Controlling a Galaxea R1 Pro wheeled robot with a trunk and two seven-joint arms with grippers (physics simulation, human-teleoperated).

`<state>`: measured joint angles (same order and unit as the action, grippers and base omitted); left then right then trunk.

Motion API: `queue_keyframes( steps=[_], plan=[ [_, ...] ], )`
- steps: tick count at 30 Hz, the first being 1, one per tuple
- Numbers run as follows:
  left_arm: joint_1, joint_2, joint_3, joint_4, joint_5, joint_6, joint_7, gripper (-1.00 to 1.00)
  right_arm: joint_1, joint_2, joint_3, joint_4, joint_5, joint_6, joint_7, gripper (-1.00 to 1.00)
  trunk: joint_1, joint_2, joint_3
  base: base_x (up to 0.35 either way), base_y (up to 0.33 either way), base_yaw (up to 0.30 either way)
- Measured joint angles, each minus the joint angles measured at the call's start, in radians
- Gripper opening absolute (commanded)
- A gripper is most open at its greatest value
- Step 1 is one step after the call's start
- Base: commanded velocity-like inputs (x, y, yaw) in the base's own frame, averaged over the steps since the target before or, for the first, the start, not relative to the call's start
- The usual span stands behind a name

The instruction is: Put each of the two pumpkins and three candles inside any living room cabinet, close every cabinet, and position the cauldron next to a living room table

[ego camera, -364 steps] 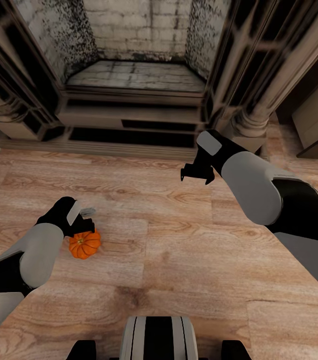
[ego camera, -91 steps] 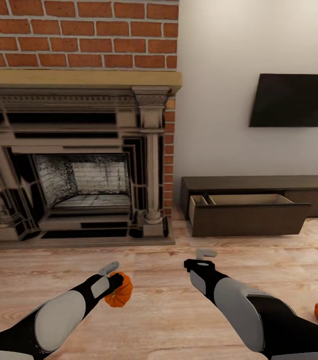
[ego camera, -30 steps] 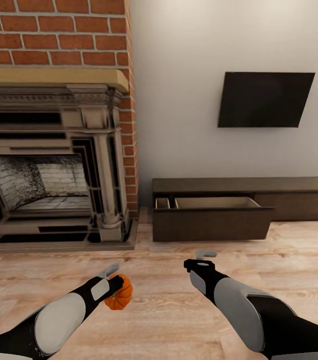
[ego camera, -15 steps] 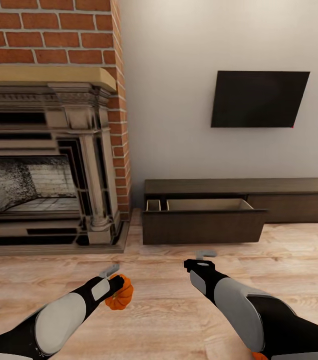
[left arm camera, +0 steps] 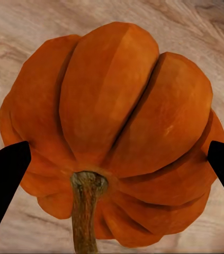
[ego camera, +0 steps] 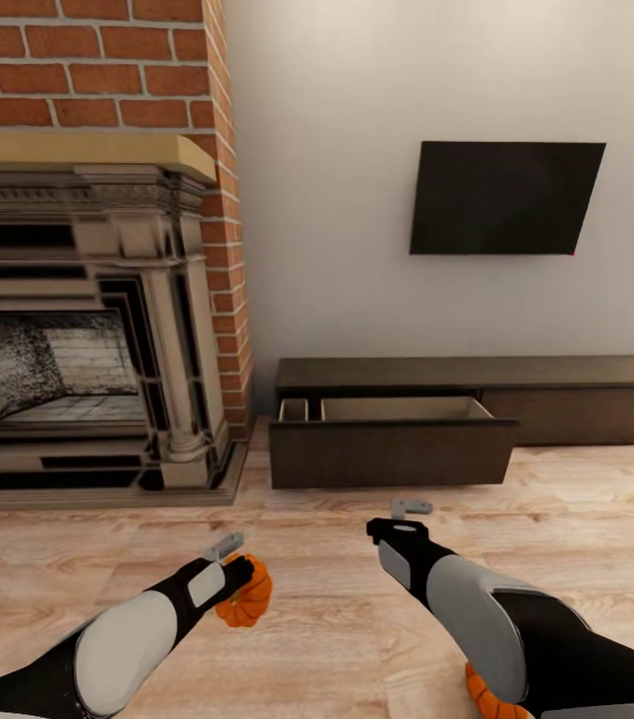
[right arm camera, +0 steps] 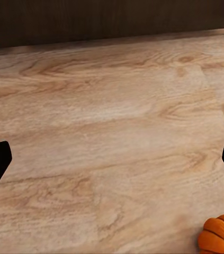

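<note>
My left gripper (ego camera: pixel 236 569) is shut on a bright orange ribbed pumpkin (ego camera: pixel 248 597), carried above the plank floor. In the left wrist view that pumpkin (left arm camera: pixel 117 132) sits stem-down between the two black fingers (left arm camera: pixel 3 174). My right gripper (ego camera: pixel 401 516) is open and holds nothing. A second pumpkin (ego camera: pixel 488 695) lies on the floor, partly hidden behind my right arm, and its edge shows in the right wrist view (right arm camera: pixel 222 236). Ahead stands the long dark-brown cabinet (ego camera: pixel 576 384) with one wide drawer (ego camera: pixel 392 451) pulled out, its pale inside showing. Candles, cauldron and table are out of view.
An ornate grey-black fireplace (ego camera: pixel 77 330) under a red-brick chimney (ego camera: pixel 87 60) stands at the left, its hearth step reaching onto the floor. A black TV (ego camera: pixel 504 197) hangs on the white wall above the cabinet. Light wood floor (ego camera: pixel 576 539) stretches between me and the cabinet.
The whole view has swung right: fireplace and cabinet have slid left in the picture. The second pumpkin has come into sight under my right arm. Both arms keep their pose.
</note>
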<state>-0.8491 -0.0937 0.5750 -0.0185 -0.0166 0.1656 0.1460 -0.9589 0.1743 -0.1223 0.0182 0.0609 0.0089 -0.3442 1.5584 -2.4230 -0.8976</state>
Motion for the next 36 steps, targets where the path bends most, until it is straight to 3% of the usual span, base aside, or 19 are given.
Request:
queue_keyframes(
  steps=[6,11,23,24,25,27,28,29,31,34,36],
  plan=[
    [0.013,0.000,-0.008,-0.002,-0.002,0.034,0.001,-1.00,0.001,0.000,0.001,-0.004,0.002,0.002,0.001,1.00,0.000,0.000,0.000,0.000,-0.005,0.000],
    [0.015,0.023,-0.013,-0.003,-0.003,0.132,0.001,-1.00,0.001,0.000,0.001,-0.003,0.002,0.002,0.002,1.00,0.000,0.000,0.000,0.000,-0.001,0.000],
    [0.016,0.035,-0.008,-0.012,-0.002,0.157,0.009,-1.00,0.015,0.000,0.007,-0.014,0.004,0.010,0.035,1.00,0.000,0.000,0.000,0.000,-0.065,0.000],
    [0.016,0.038,-0.016,-0.045,-0.002,0.165,0.010,-1.00,0.014,0.000,0.035,-0.139,-0.001,0.330,0.036,1.00,0.000,0.000,0.000,0.000,-0.292,0.000],
    [0.015,0.045,-0.037,-0.082,-0.016,0.172,0.011,-1.00,0.013,-0.001,0.044,-0.254,0.003,0.482,0.035,1.00,0.000,0.000,0.000,0.000,-0.290,0.000],
    [0.016,0.050,-0.020,-0.119,-0.026,0.223,0.012,-1.00,0.014,-0.001,0.043,-0.297,0.000,0.599,0.035,1.00,0.000,0.000,0.000,0.000,-0.276,0.000],
    [0.016,0.051,-0.038,-0.149,-0.050,0.253,0.014,-1.00,0.014,-0.001,0.043,-0.309,0.000,0.626,0.035,1.00,0.000,0.000,0.000,0.000,-0.168,0.000],
    [0.017,0.038,-0.024,-0.269,-0.055,0.443,0.022,-1.00,0.014,-0.001,0.043,-0.365,0.002,0.743,0.035,1.00,0.000,0.000,0.000,0.000,-0.107,0.000],
    [0.016,0.006,-0.031,-0.470,-0.080,0.632,0.031,-1.00,0.013,-0.001,0.042,-0.420,0.002,0.885,0.035,1.00,0.000,0.000,0.000,0.000,-0.062,0.000],
    [0.017,-0.033,-0.032,-0.651,-0.078,0.782,0.036,-1.00,0.013,-0.003,0.041,-0.461,-0.001,0.981,0.036,1.00,0.000,0.000,0.000,0.000,-0.023,0.000],
    [0.017,-0.059,-0.039,-0.727,-0.086,0.830,0.058,-1.00,0.013,-0.010,0.040,-0.469,-0.003,1.013,0.036,1.00,0.000,0.000,0.000,0.000,-0.006,0.000]
  ],
)
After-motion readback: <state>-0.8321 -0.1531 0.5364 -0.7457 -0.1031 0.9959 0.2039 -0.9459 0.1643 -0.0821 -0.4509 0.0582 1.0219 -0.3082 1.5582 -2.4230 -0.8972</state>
